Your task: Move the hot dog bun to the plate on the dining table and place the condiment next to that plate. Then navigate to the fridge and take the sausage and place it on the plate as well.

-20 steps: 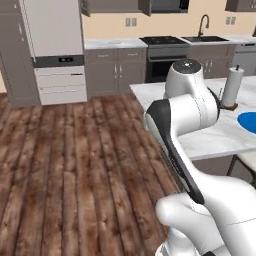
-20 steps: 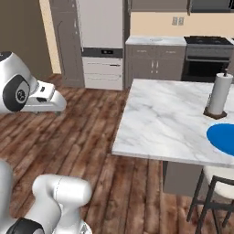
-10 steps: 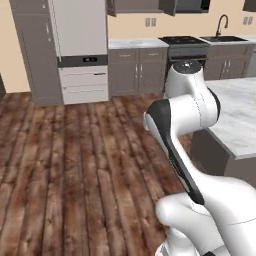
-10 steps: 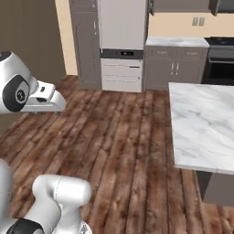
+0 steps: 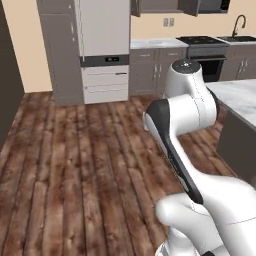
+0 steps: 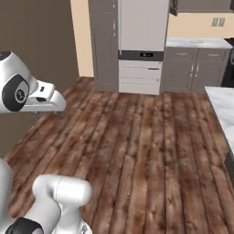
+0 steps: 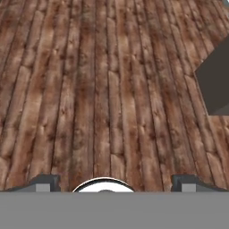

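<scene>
The fridge (image 5: 102,30), a tall pale door over grey drawers, stands shut against the far wall and also appears in the right base view (image 6: 141,27). The marble dining table (image 5: 240,97) reaches in from the right edge (image 6: 224,103). My gripper (image 7: 115,183) is open with nothing between its fingers, pointing down at the wooden floor. In the right base view the hand (image 6: 45,97) sticks out to the right at the left side. The hot dog bun, condiment, plate and sausage are out of view.
Wooden floor (image 5: 75,160) stretches from me to the fridge. Grey cabinets with a pale counter (image 6: 196,64) run right of the fridge, then a stove (image 5: 202,47) and sink. A dark wall (image 6: 32,55) lies on the left. The table's dark side (image 7: 217,80) shows at right.
The whole picture has swung: the base has turned left, so the table, plate and paper towel roll slid out to the right and the fridge came toward the centre. The gripper stayed open.
</scene>
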